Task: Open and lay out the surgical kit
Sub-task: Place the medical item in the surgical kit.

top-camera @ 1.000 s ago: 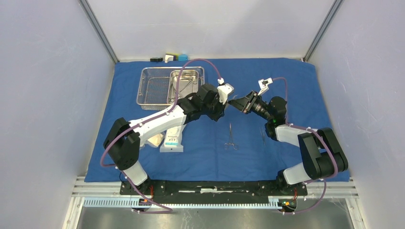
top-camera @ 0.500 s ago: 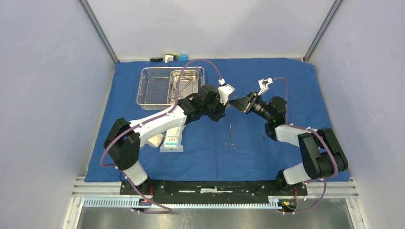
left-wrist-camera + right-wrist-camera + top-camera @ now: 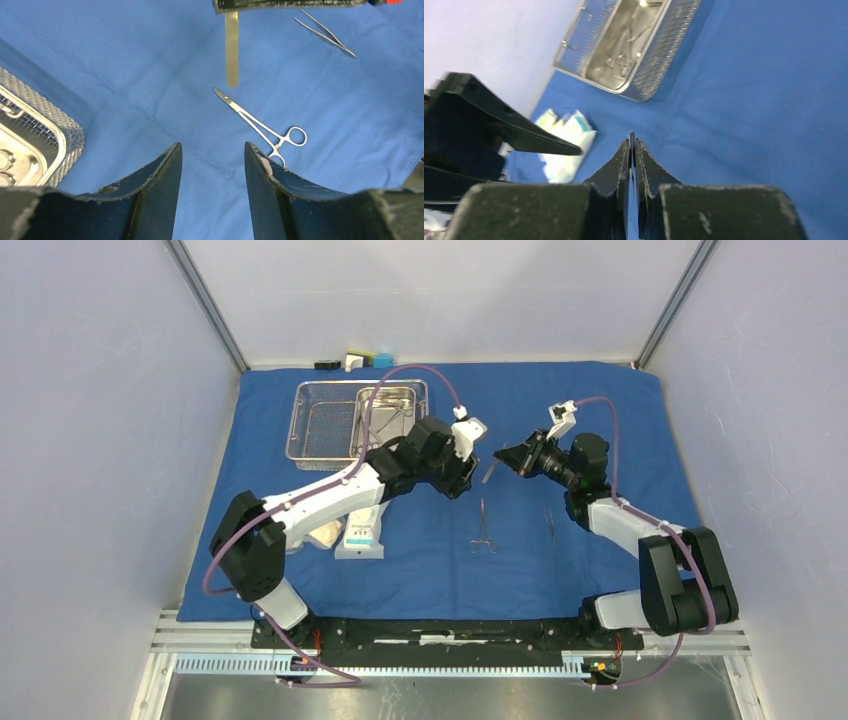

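Note:
The surgical kit lies spread on its blue cloth wrap (image 3: 600,400). A wire-mesh basket (image 3: 325,425) with a steel pan (image 3: 392,410) inside stands at the back left. My right gripper (image 3: 505,458) is shut on a flat steel strip (image 3: 231,47), seen edge-on between its fingers (image 3: 631,134), and holds it above the cloth. My left gripper (image 3: 213,150) stands open and empty just left of the strip. Ring-handled forceps (image 3: 260,127) and tweezers (image 3: 325,34) lie on the cloth below. White and green packets (image 3: 360,535) sit under the left arm.
Small black, white and blue blocks (image 3: 355,361) line the back edge behind the basket. Grey walls close in both sides. The cloth's right half (image 3: 640,470) holds my right arm, the tweezers and the forceps.
My left gripper has opened and let go of the steel strip. My right gripper has closed on it and drawn back slightly to the right.

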{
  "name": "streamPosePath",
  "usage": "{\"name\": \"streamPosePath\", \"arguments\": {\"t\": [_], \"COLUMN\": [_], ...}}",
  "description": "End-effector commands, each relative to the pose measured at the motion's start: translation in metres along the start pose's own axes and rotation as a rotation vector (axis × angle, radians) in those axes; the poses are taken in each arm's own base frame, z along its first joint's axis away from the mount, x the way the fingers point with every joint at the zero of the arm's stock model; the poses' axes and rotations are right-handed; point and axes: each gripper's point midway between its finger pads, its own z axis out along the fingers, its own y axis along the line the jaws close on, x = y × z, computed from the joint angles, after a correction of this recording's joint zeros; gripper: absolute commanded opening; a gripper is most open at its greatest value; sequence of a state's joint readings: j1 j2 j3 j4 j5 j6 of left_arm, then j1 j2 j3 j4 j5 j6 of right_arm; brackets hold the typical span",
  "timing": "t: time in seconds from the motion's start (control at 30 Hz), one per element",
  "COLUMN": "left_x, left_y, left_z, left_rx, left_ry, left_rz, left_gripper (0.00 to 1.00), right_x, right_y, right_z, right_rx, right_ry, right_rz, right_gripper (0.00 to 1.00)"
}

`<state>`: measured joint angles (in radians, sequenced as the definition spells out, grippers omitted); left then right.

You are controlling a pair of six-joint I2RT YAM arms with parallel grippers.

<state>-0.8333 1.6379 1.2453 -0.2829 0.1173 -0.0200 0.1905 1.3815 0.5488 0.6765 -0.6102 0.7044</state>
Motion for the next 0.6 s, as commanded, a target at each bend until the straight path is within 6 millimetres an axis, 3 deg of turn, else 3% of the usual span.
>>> {"name": "streamPosePath", "arguments": {"t": [0.0,0.3,0.57], "left_x": [-0.029,-0.042,-0.054], "left_y": [0.008,0.045,0.060], "left_z": [-0.031,-0.058,-0.071], "left_rx": [0.001,-0.064,-0.102], "left_ry": [-0.111,-0.150,-0.180], "left_rz": [0.071,0.059,0.074], "left_gripper": [0.57,0.62,0.72], "right_x": [-0.014,-0.020,-0.006], "right_y": [-0.013,-0.032,-0.051], "right_z": [-0.007,-0.037,-0.072], "right_rx": [0.107,0.270,0.377], "right_ry": [0.042,0.186,0.324], "right_rz": [-0.185,-0.403,-0.509], "right_gripper": [0.09,0.10,0.10]}}
